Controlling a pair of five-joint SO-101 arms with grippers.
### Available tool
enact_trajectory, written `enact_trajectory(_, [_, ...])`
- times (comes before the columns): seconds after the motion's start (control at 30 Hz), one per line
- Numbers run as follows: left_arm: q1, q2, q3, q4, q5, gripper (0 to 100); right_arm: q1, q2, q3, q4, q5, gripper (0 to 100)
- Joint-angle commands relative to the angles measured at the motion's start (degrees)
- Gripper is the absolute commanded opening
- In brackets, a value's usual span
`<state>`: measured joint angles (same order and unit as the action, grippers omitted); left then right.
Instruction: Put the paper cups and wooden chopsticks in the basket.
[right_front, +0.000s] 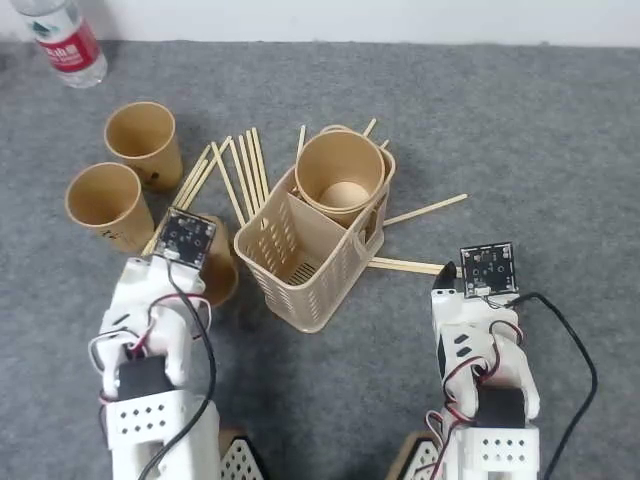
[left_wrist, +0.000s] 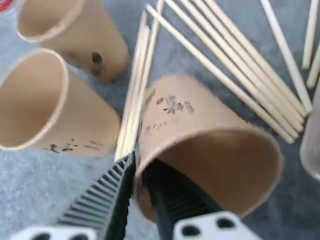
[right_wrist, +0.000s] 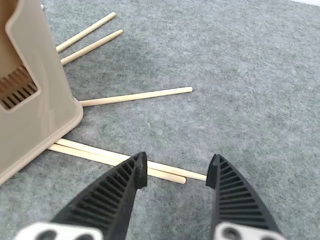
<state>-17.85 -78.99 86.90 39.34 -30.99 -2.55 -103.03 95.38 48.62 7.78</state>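
Note:
A beige slotted basket (right_front: 305, 262) stands mid-table with nested paper cups (right_front: 340, 178) inside its far compartment. Two paper cups (right_front: 143, 140) (right_front: 103, 202) stand upright to its left. A third cup (left_wrist: 210, 145) (right_front: 222, 275) is tilted beside the basket, and my left gripper (left_wrist: 139, 172) is shut on its rim, one finger inside and one outside. Several wooden chopsticks (right_front: 235, 172) (left_wrist: 240, 80) lie behind that cup. My right gripper (right_wrist: 177, 170) (right_front: 447, 272) is open just above a pair of chopsticks (right_wrist: 125, 161) that runs under the basket's corner (right_wrist: 30, 100).
A plastic water bottle (right_front: 65, 42) lies at the far left corner. More chopsticks (right_front: 425, 210) (right_wrist: 135, 96) stick out from under the basket on its right side. Bare grey carpet (right_front: 520, 130) stretches to the right.

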Motion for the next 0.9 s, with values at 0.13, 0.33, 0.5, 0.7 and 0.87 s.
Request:
enact_trajectory(0.13, [3.7, -0.3, -21.8, 16.5, 7.2, 1, 0.8, -0.9, 1.0, 0.2, -0.4, 20.9])
enact_trajectory(0.33, [9.1, -0.1, -29.1, 25.8, 9.4, 1, 0.7, -0.9, 1.0, 0.2, -0.4, 20.9])
enact_trajectory(0.5, [9.4, -0.1, -30.0, 26.5, 11.9, 1, 0.7, -0.9, 1.0, 0.2, -0.4, 20.9])
enact_trajectory(0.7, [9.3, -0.1, -34.5, 26.6, 12.0, 1, 0.7, -0.9, 1.0, 0.2, -0.4, 20.9])
enact_trajectory(0.87, [9.1, -0.1, -40.7, 26.5, 11.8, 1, 0.7, -0.9, 1.0, 0.2, -0.4, 20.9])
